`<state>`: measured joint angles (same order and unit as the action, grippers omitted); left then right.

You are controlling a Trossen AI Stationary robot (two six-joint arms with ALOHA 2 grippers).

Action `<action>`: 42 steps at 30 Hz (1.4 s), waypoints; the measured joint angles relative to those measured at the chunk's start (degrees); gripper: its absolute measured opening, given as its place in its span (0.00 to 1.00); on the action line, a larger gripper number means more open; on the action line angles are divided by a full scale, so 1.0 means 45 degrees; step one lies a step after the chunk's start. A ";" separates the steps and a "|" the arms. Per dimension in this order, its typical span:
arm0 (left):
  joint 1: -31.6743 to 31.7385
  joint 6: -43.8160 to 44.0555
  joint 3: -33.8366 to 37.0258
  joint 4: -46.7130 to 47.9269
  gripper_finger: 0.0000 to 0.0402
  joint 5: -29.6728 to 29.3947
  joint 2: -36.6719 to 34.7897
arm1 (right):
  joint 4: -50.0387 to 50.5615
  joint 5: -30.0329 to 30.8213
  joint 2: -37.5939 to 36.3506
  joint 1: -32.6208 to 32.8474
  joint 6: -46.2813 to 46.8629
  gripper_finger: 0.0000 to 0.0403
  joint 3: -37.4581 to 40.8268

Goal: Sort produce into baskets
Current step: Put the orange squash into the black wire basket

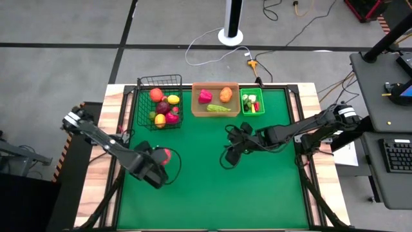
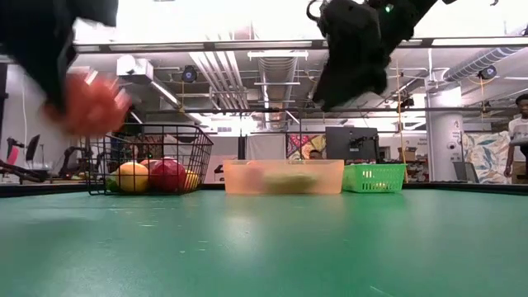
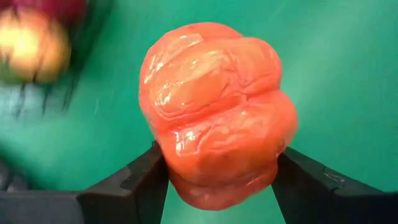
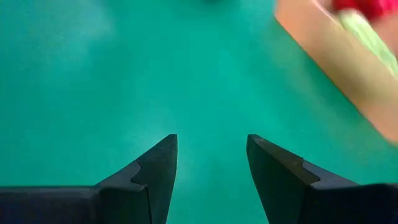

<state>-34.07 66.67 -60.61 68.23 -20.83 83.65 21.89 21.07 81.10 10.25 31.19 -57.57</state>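
We see the left gripper (image 3: pixel 217 180) clamped on a lumpy red-orange toy fruit (image 3: pixel 217 112), its two dark fingers (image 3: pixel 134 183) pressing the fruit from either side. Seen from above, this gripper (image 1: pixel 161 161) is over the left part of the green table (image 1: pixel 257 193), in front of the black wire basket (image 1: pixel 161 82); the low view shows the fruit (image 2: pixel 89 103) clear of the mat. The wire basket holds several round pieces, red, yellow and orange. Beside it we find the tan tray (image 1: pixel 215 113) with a pink piece, an orange piece and a green cucumber (image 1: pixel 219 108), then the small green bin (image 1: pixel 252 111). The right gripper (image 4: pixel 211 152) hangs over bare mat near the table's middle, fingers apart and holding nothing.
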 joint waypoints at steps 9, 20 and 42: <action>-0.0339 -0.6520 -0.0036 -0.7021 0.55 -0.2164 -0.2112 | -0.6286 -0.0030 -0.0004 0.1393 -0.5113 0.46 0.0724; -0.0322 -1.0409 0.0991 -1.0868 0.55 -0.2537 -0.1795 | -1.0643 -0.0124 -0.0005 0.2653 -0.8570 0.47 0.1129; 0.0048 -1.3897 0.1008 -1.4076 0.55 -0.3494 -0.0566 | -1.0894 -0.1684 0.0856 0.2652 -0.8161 0.88 0.0076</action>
<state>-33.85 4.14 -56.07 4.89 -36.56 81.10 -27.13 13.49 84.95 22.18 -5.53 -57.22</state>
